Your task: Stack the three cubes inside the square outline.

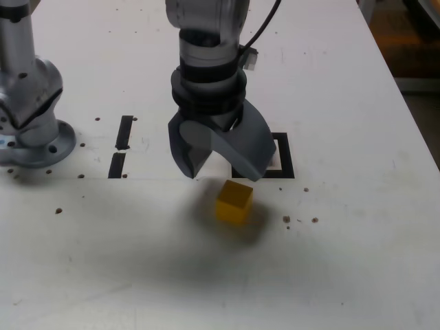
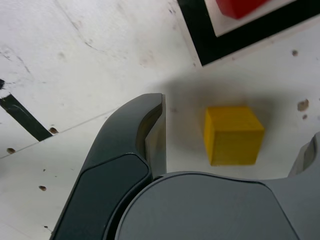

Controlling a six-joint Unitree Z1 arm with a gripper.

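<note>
**Open gripper over yellow cube; red cube in the outline**

The gripper (image 1: 221,170) hangs above the table (image 1: 357,261) with its jaws spread wide and nothing between them. The yellow cube (image 1: 234,202) sits on the table just below and in front of it, apart from both fingers. In the wrist view the yellow cube (image 2: 233,135) lies between the two fingers, turned slightly out of square with them.

The outline (image 1: 287,157) lies just behind the cube, partly hidden by the gripper. The wrist view shows a red cube (image 2: 239,7) inside the outline (image 2: 200,37). No green cube is in view.

Judgement: the cube looks rigid, light and smooth-faced, so it should not deform but could slip or twist under an off-centre pinch. Best hold is on two opposite flat sides, at mid-height, with the jaws squared to those faces first. A corner grip risks rotation.
</note>
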